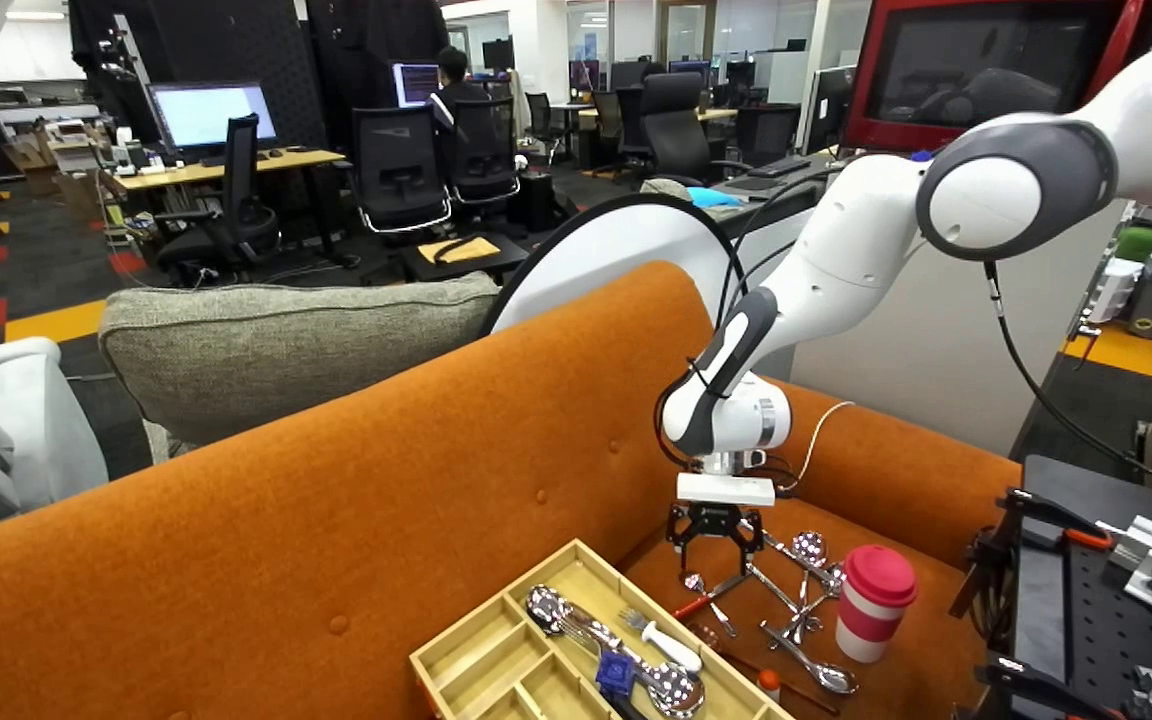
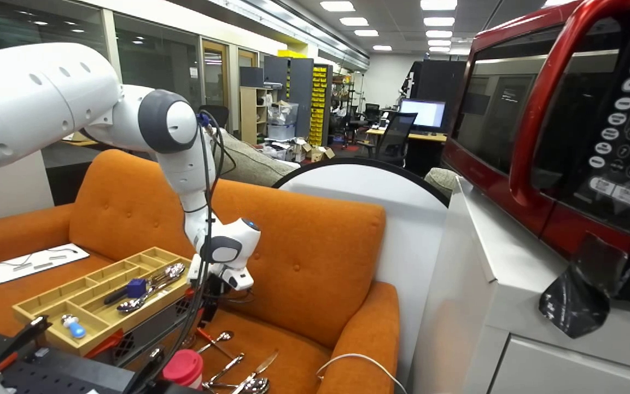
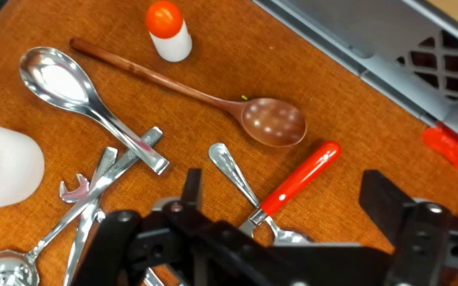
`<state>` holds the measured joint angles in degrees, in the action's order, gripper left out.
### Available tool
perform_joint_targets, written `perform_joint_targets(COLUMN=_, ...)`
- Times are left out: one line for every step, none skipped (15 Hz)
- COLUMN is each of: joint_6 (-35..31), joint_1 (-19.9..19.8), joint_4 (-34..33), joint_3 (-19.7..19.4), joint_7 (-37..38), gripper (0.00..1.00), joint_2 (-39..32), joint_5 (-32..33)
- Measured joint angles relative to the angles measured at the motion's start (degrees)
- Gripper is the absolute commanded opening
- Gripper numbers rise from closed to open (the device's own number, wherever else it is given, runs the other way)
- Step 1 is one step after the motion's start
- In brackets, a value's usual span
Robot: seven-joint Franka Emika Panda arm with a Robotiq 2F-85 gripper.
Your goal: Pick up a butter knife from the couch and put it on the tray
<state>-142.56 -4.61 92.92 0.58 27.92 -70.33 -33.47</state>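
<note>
Couch (image 1: 336,500): orange, with a broad seat.
Tray (image 1: 481,645): wooden, divided, raised above the seat.
Gripper (image 1: 713,566): wide apart, empty, over the seat beside the tray.
Red-handled knife (image 3: 292,186): probably the butter knife; on the couch below the gripper, handle within the opening in the wrist view, long axis slanted to the closing line; a wrist turn seems needed.
Silver knife (image 2: 266,363): rival candidate, apart from the red one.
Small spoon (image 3: 232,171): crosses beneath the red handle's neck.
</note>
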Motion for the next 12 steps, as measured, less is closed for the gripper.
perform_joint_targets(joint_6=-0.41, joint_1=0.00, joint_4=-1.35, joint_3=-0.05, joint_7=2.28, gripper=1.00, joint_2=-1.44, joint_5=-0.60)
perform_joint_targets(joint_6=-0.45, joint_1=0.02, joint_4=-2.03, joint_3=-0.07, joint_7=2.68, gripper=1.00, joint_2=-2.21, joint_5=-0.53)
perform_joint_targets(joint_6=-0.45, joint_1=0.06, joint_4=-2.03, joint_3=-0.07, joint_7=2.63, gripper=1.00, joint_2=-2.34, joint_5=-0.53)
perform_joint_targets(joint_6=-0.45, joint_1=0.11, joint_4=-2.03, joint_3=-0.07, joint_7=2.63, gripper=1.00, joint_2=-2.25, joint_5=-0.53)
perform_joint_targets(joint_6=-0.45, joint_1=0.15, joint_4=-2.04, joint_3=-0.07, joint_7=2.63, gripper=1.00, joint_2=-2.14, joint_5=-0.53)
perform_joint_targets(joint_6=-0.45, joint_1=0.16, joint_4=-2.04, joint_3=-0.07, joint_7=2.63, gripper=1.00, joint_2=-2.12, joint_5=-0.53)
perform_joint_targets(joint_6=-0.45, joint_1=0.16, joint_4=-2.04, joint_3=-0.08, joint_7=2.63, gripper=1.00, joint_2=-2.12, joint_5=-0.53)
perform_joint_targets(joint_6=-0.45, joint_1=0.16, joint_4=-2.04, joint_3=-0.08, joint_7=2.63, gripper=1.00, joint_2=-2.12, joint_5=-0.53)
perform_joint_targets(joint_6=-0.45, joint_1=0.16, joint_4=-2.04, joint_3=-0.08, joint_7=2.63, gripper=1.00, joint_2=-2.12, joint_5=-0.53)
perform_joint_targets(joint_6=-0.45, joint_1=0.17, joint_4=-2.04, joint_3=-0.08, joint_7=2.64, gripper=1.00, joint_2=-2.15, joint_5=-0.53)
perform_joint_targets(joint_6=-0.45, joint_1=0.19, joint_4=-2.11, joint_3=-0.11, joint_7=2.93, gripper=1.00, joint_2=-2.31, joint_5=-0.53)
perform_joint_targets(joint_6=-0.45, joint_1=0.14, joint_4=-2.36, joint_3=-0.12, joint_7=3.42, gripper=1.00, joint_2=-2.69, joint_5=-0.61)
